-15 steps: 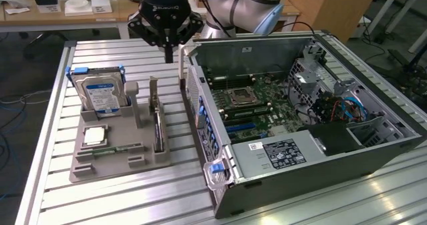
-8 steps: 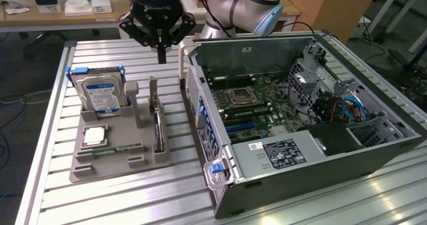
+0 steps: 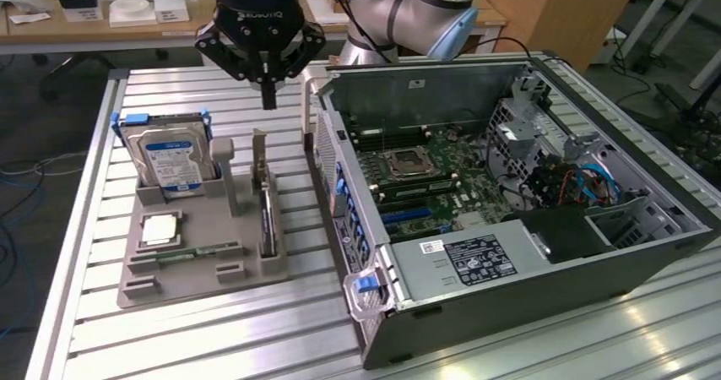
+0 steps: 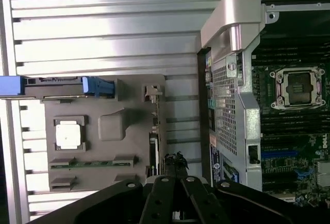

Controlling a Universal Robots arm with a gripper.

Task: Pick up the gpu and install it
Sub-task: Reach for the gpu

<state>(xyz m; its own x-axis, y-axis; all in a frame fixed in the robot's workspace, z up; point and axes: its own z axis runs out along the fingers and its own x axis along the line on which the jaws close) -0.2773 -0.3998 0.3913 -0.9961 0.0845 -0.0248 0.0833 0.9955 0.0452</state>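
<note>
The gripper (image 3: 268,95) hangs at the upper centre of the exterior view, fingers pressed together and gripping nothing. Below it, left of centre, the gpu (image 3: 267,219) stands on edge in the grey tray (image 3: 169,283) on the table (image 3: 225,338), untouched. The blue-labelled hard drive (image 3: 169,156) stands upright at the tray's far corner. The open computer case (image 3: 631,253) sits on the exterior view's right.
</note>
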